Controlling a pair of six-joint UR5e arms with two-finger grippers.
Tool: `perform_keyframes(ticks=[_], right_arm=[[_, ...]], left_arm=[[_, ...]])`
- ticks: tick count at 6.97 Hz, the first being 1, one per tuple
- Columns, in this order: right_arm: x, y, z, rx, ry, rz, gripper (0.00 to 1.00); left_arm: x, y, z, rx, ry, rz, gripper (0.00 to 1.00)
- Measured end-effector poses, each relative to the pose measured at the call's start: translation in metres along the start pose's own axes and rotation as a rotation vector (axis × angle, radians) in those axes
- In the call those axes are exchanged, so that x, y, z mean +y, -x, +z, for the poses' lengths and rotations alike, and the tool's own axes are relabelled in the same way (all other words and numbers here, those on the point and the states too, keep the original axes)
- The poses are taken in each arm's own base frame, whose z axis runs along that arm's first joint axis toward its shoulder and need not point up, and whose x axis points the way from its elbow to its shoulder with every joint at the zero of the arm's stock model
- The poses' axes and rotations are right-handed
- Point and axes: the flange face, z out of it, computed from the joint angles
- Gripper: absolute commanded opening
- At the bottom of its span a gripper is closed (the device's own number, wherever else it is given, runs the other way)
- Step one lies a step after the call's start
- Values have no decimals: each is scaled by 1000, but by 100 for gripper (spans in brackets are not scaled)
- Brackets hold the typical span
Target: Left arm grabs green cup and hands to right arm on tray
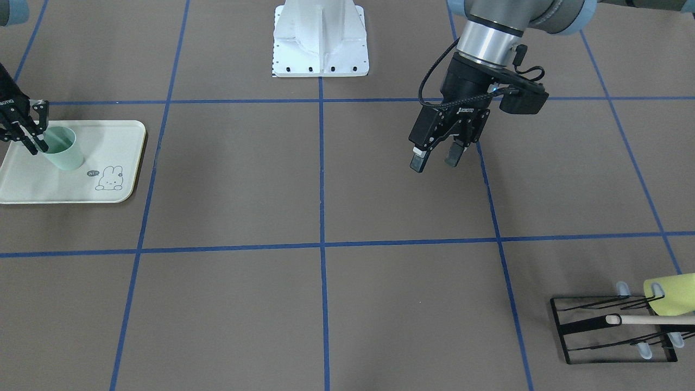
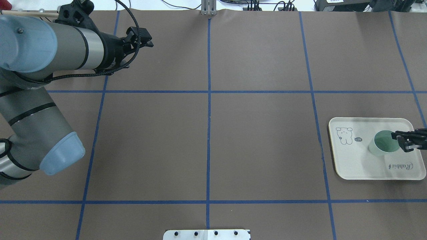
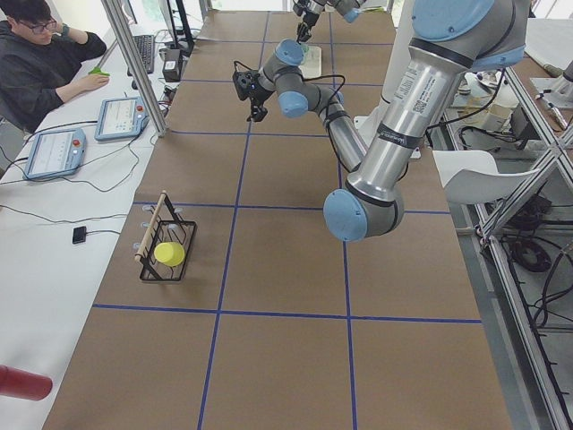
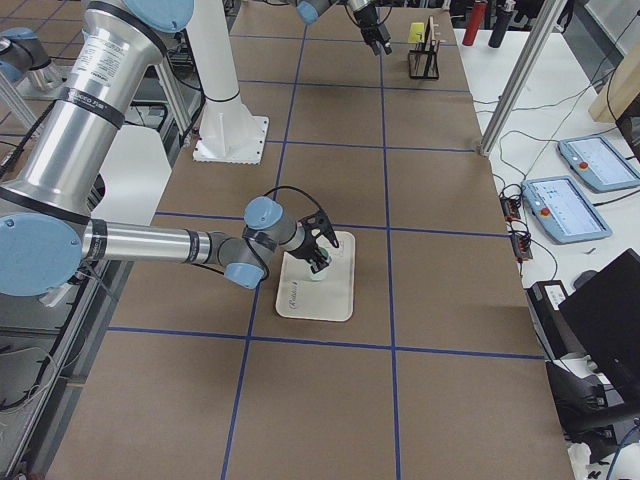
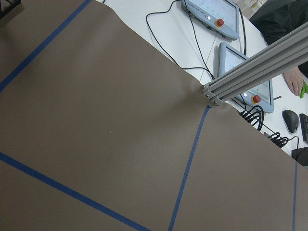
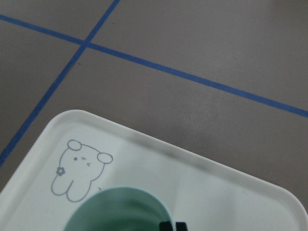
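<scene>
The pale mint-green cup (image 1: 65, 152) stands on the cream rabbit tray (image 1: 117, 187) at the table's end on my right side. My right gripper (image 1: 32, 144) is opening at the cup's rim, one finger inside and one outside. From overhead the cup (image 2: 383, 144) sits in the tray (image 2: 353, 166) with the right gripper (image 2: 398, 139) at its right edge. The right wrist view shows the cup's rim (image 6: 120, 207) and the tray's rabbit drawing. My left gripper (image 1: 436, 160) is open and empty, hanging above the bare table far from the tray, and shows overhead too (image 2: 146, 39).
A black wire rack (image 1: 613, 331) with a yellow-green cup (image 1: 673, 296) and a wooden stick (image 1: 651, 319) stands at the table's far corner on my left side. The white robot base (image 1: 320, 41) is at the table's middle edge. Blue tape lines cross the brown table.
</scene>
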Motion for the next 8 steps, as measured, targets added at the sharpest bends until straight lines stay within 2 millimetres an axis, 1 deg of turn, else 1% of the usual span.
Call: perform_keyframes(ticks=[2, 3, 4, 5, 6, 7, 8], right_arm=[[-1, 1, 0, -7, -2, -8, 99], [-3, 5, -4, -21, -8, -11, 99], [-8, 9, -11, -39, -18, -11, 99], [-18, 9, -24, -59, -33, 2, 99], [-31, -1, -40, -84, -47, 34, 99], [-47, -19, -59, -115, -52, 82, 99], [-64, -37, -75, -140, -49, 129, 99]], left_arm=[[0, 1, 1, -3, 0, 0, 100], [-1, 1, 0, -2, -1, -1, 100], [-1, 1, 0, -1, -2, -1, 100], [-3, 1, -1, 0, -4, -2, 100], [-7, 5, -2, -5, -8, 0, 100], [-15, 16, -2, -23, -18, 34, 100], [-30, 35, 0, -58, -36, 114, 100]])
